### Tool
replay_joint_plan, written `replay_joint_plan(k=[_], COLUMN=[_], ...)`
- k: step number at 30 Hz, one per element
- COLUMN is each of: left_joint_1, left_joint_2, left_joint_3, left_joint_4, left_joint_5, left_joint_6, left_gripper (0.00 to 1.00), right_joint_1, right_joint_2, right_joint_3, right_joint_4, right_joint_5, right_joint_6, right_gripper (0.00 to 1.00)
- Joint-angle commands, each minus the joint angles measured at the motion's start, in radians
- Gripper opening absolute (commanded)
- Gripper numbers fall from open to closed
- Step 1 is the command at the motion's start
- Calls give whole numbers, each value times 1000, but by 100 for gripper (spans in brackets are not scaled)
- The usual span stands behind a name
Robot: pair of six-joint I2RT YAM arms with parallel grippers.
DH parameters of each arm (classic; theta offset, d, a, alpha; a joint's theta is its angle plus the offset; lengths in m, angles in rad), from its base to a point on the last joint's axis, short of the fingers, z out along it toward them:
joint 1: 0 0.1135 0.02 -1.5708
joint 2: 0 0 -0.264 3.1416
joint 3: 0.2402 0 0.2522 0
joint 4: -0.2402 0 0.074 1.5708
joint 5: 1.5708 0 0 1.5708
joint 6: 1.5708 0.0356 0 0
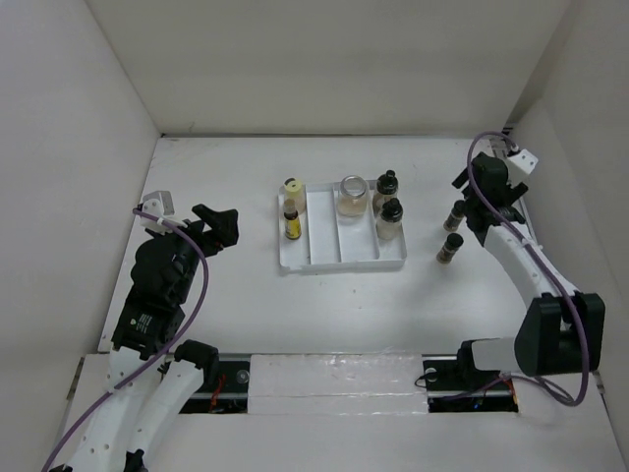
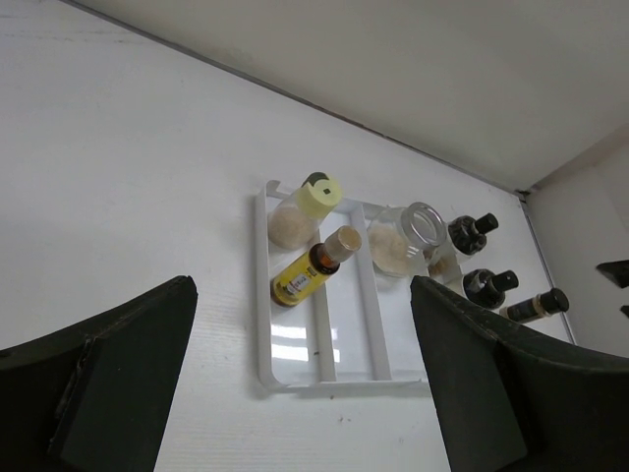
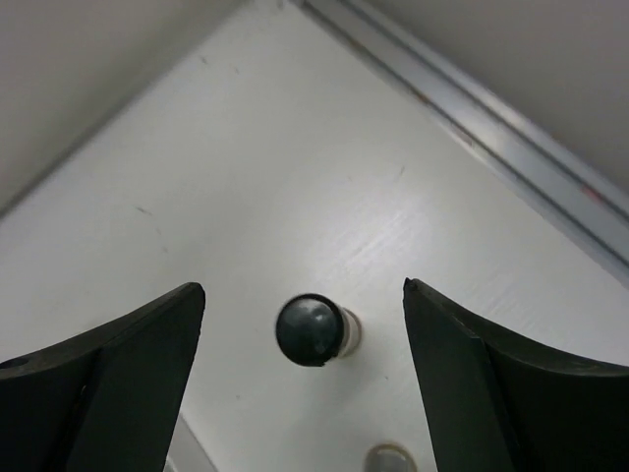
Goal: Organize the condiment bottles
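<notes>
A white divided tray [image 1: 339, 264] stands mid-table. Its left slot holds a yellow-capped bottle and a tan-capped one. The middle slot holds the clear silver-lidded jar [image 1: 353, 197]. The right slot holds two black-capped shakers [image 1: 386, 186] [image 1: 390, 218]. Two slim dark bottles [image 1: 455, 214] [image 1: 449, 246] stand on the table right of the tray. My right gripper [image 1: 464, 187] is open above the farther slim bottle [image 3: 313, 329], whose cap shows between the open fingers [image 3: 118, 364]. My left gripper [image 1: 220, 224] is open and empty, left of the tray [image 2: 261, 295].
White walls enclose the table on the left, back and right. The right arm stretches along the right wall. A silver rail [image 3: 511, 157] runs along the wall foot near the right gripper. Bare table lies between the left gripper and the tray.
</notes>
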Motion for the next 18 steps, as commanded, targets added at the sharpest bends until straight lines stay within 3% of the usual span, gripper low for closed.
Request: replay_joint_plan(k=[1, 3, 10, 13, 18], left_joint_1=[5, 5, 5, 5, 5], left_joint_2=[-7, -7, -7, 2, 2], left_joint_3=[-3, -3, -3, -3, -3], left_joint_4=[46, 46, 46, 46, 46], left_joint_5=[14, 14, 14, 14, 14], left_joint_6=[12, 12, 12, 12, 12], left_gripper=[86, 86, 86, 86, 86], right_joint_1=[-45, -70, -79, -79, -79], right_joint_2=[70, 107, 222, 266, 289], right_joint_3=[-19, 7, 55, 55, 70], right_joint_4=[19, 20, 36, 36, 27], right_joint_5=[-111, -195, -260, -270, -255], right_joint_6=[-5, -31, -68, -68, -59], right_gripper=[88, 88, 89, 83, 62])
